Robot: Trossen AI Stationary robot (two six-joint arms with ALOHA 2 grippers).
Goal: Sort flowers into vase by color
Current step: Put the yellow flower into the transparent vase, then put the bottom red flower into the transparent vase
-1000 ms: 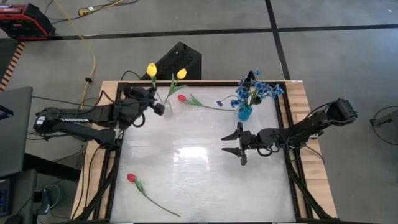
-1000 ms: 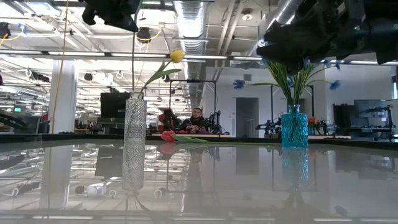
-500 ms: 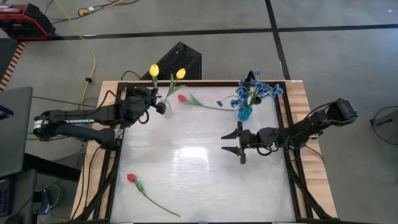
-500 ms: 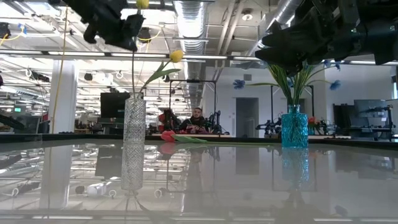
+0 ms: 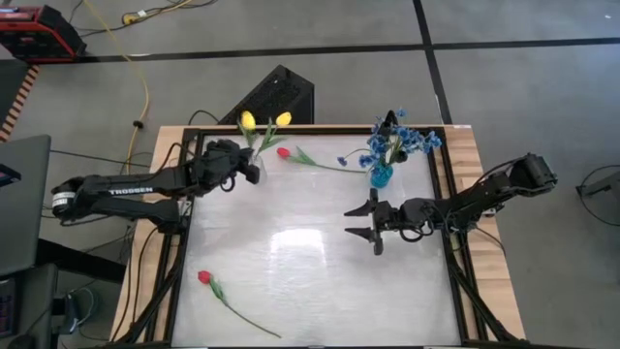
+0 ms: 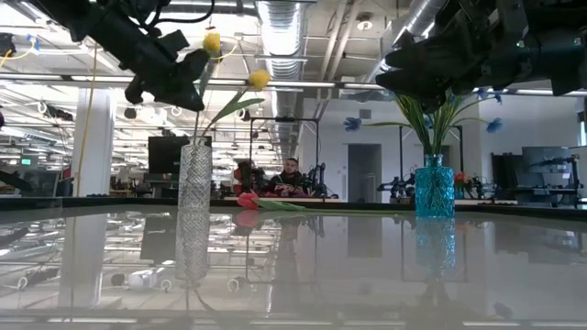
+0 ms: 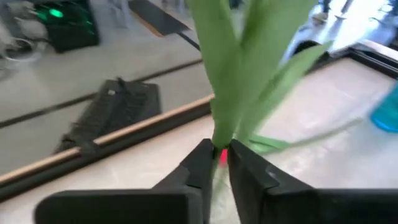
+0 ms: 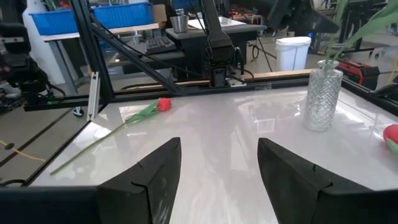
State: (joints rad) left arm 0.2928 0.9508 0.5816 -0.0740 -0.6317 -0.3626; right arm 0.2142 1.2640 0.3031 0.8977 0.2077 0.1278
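A clear glass vase (image 6: pixel 193 211) stands at the table's far left with two yellow tulips in it, one bud (image 6: pixel 260 80) free and the other bud (image 6: pixel 212 42) higher. My left gripper (image 7: pixel 219 152) is just above the vase mouth, shut on the higher tulip's stem. A blue vase (image 5: pixel 381 176) at the far right holds blue sprigs (image 5: pixel 402 143) and a black-headed flower (image 5: pixel 392 118). One red tulip (image 5: pixel 283 152) lies flat between the vases, and another (image 5: pixel 204 277) lies near the front left. My right gripper (image 5: pixel 363 223) hovers open mid-table, right of centre. My left gripper pinches the yellow tulip's green stem (image 7: pixel 222 134) between its two fingers, where the leaves branch off, below the bud and above the vase mouth. The fingers come from the table's left, slanting a little downward, across the stem. The tulip stands nearly upright with its lower stem inside the vase.
A black frame rail (image 5: pixel 320 127) runs along the table's far edge behind both vases. The white tabletop (image 5: pixel 300 262) lies bare between the arms. Beyond the far edge a black box (image 5: pixel 276 95) sits on the floor.
My left gripper has come down and gone toward the table's right, over the clear vase, rolling a little. The yellow tulip it holds has sunk deeper into the vase, and its bud now stands lower, close beside the other yellow bud.
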